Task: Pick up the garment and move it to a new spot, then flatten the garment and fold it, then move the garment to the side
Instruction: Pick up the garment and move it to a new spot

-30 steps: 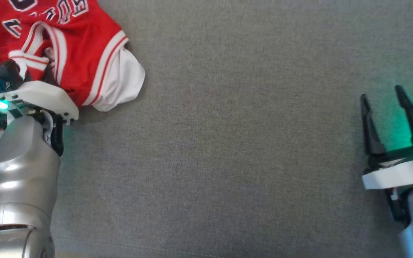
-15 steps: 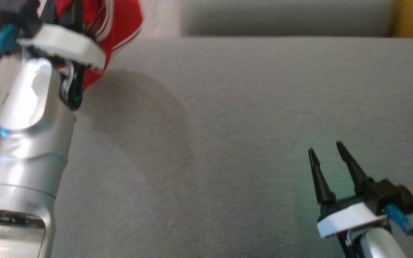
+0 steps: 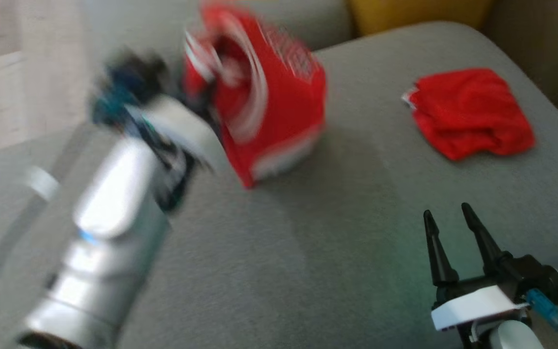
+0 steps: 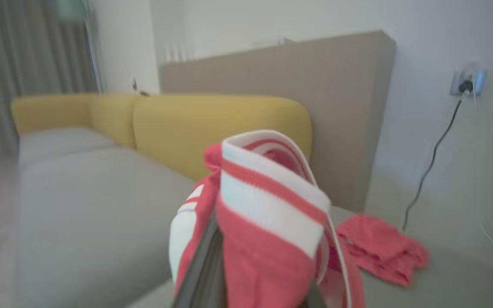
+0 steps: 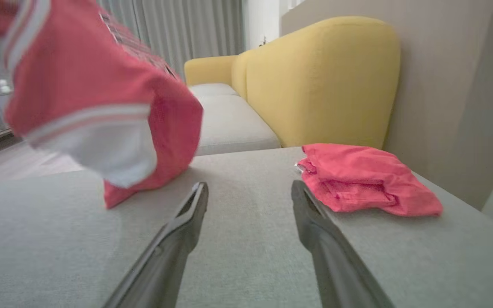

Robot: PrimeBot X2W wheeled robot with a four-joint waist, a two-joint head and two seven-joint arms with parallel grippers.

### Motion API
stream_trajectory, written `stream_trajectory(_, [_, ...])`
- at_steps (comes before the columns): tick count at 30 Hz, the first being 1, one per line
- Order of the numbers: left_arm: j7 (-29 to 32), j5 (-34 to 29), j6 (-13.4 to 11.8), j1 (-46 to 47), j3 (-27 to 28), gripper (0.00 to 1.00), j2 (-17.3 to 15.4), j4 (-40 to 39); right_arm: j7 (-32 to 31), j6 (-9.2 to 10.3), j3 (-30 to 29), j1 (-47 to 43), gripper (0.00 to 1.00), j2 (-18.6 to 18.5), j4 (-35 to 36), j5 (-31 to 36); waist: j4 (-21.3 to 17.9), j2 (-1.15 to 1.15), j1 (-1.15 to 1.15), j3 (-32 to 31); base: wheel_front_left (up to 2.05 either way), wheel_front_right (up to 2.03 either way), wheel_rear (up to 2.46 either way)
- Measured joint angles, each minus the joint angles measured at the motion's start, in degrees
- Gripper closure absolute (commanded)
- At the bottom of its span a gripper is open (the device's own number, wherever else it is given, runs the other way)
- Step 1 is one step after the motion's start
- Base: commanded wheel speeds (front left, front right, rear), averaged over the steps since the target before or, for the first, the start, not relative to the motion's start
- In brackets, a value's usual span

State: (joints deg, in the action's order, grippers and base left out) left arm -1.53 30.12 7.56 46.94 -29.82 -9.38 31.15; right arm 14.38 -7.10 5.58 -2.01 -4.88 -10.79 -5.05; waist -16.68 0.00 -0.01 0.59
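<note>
Found L gripper [image 3: 204, 104] clenched on garment [image 3: 269, 106], a red top w/ white trim. Gripped at the striped band per L wrist view, finger ends buried in cloth. Placed garment bunched and hanging over grey cushion [image 3: 308, 252], upper left-centre of head view. Can't tell if its low corner touches the cushion. Heavy blur on L arm + garment. Noted R gripper [image 3: 446, 211] released, jaws wide w/ nothing between, low over cushion at lower R. Also logged second red cloth [image 3: 470, 114] folded at cushion's far R, well apart from garment, w/ yellow backrest [image 5: 323, 81] behind. Vs 1 s ago: saw garment lying on cushion then, lifted now. Head cam swung too, so whole view shifted. R jaws same spread.
</note>
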Motion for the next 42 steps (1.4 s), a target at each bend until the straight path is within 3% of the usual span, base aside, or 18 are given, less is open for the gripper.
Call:
stream_trajectory(2, [-1.1, 0.1, 0.0, -3.3, -1.7, 0.96, 2.3, 4.3, 0.0, 0.0, 0.2, 0.1, 0.0, 0.4, -0.2, 0.0, -1.7, 0.0, 0.0, 1.1, 0.0, 0.0, 0.0])
stream_trajectory(3, [-1.8, 0.1, 0.0, -4.8, -2.6, 0.64, 3.4, 6.9, 0.0, 0.0, 0.5, 0.1, 0.0, 0.6, -0.4, 0.0, -2.3, 0.0, 0.0, 1.8, 0.0, 0.0, 0.0])
stream_trajectory(4, [-2.9, 0.1, 0.0, -6.1, -3.5, 0.0, 4.0, 9.5, 0.0, 0.0, 1.0, 0.3, 0.0, 0.7, -0.9, 0.0, -2.7, 0.0, 0.0, 2.7, 0.0, 0.0, 0.0])
stream_trajectory(7, [-8.3, -1.8, -0.9, -9.0, -5.0, 0.0, 4.4, 17.1, 0.0, 0.0, 3.3, 1.2, 0.0, 1.1, -3.2, -0.5, -3.6, 0.0, 0.02, 5.0, 0.0, 0.0, 0.0])
stream_trajectory(11, [-12.7, -4.9, -5.4, -10.1, -5.1, 0.0, 4.9, 18.9, 0.0, 0.0, 2.9, 1.7, 0.0, 1.5, -4.0, -0.6, -2.6, 0.0, 0.02, 6.0, 0.0, 0.0, 0.0])
stream_trajectory(15, [-13.0, -9.9, -11.0, -15.9, -0.4, 0.0, 6.1, 4.5, 0.0, 0.0, 0.8, 1.1, 0.0, 1.5, -4.1, -0.9, 0.2, 0.0, 0.02, 5.1, 0.0, 0.0, 0.0])
stream_trajectory(19, [-13.0, -11.9, -14.3, -31.4, 5.7, 0.0, 6.6, -6.8, 0.0, 0.0, -1.2, -1.3, 0.0, 1.5, -4.0, -0.9, 4.5, 0.0, 0.0, 2.6, 0.0, 0.0, 0.0])
stream_trajectory(23, [-13.0, -14.7, -15.2, -44.6, 10.8, 0.0, 6.3, -15.7, 0.0, 0.0, -2.2, -3.6, 0.0, 1.8, -3.9, -1.0, 9.7, 0.0, 0.0, 0.2, 0.0, 0.0, 0.0])
stream_trajectory(28, [-13.0, -17.6, -15.7, -53.7, 15.8, 0.0, 6.3, -24.0, 0.0, 0.0, -2.8, -5.1, 0.0, 2.2, -3.7, -2.5, 15.3, 0.0, 0.0, -2.9, 0.0, 0.0, 0.0])
stream_trajectory(36, [-13.0, -18.8, -15.6, -60.2, 16.5, 0.0, 6.3, -24.7, 0.0, 0.0, -3.8, -9.5, 0.0, 2.3, -4.4, -4.6, 20.7, 0.0, 0.0, -7.5, 0.0, 0.0, 0.0])
stream_trajectory(42, [-13.0, -18.8, -15.6, -60.2, 16.5, 0.0, 6.2, -24.7, 0.0, 0.0, -3.8, -9.6, 0.0, 2.4, -4.1, -4.5, 21.6, 0.0, 0.0, -8.7, 0.0, 0.0, 0.0])
